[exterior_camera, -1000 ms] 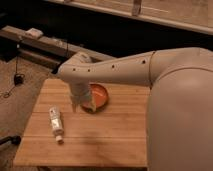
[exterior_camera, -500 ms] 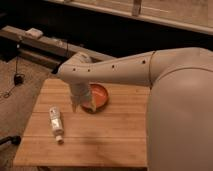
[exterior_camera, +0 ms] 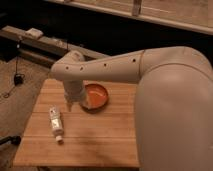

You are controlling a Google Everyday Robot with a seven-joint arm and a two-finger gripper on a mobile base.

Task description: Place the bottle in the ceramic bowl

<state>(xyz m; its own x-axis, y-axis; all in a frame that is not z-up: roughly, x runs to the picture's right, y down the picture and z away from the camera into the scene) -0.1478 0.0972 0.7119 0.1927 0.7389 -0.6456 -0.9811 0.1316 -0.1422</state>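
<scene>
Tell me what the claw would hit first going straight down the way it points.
Likely bare table between bowl and bottle; the claw hangs there by the bowl's rim, depth unclear.

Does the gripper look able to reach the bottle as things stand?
Probably yes: the gripper hangs just beside the bottle, near the ceramic bowl, with only wooden table between them.

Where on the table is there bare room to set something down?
Bare wood runs along the table front, right of the bottle and in front of the bowl. Crowded: the gap between them, where the gripper hangs.
</scene>
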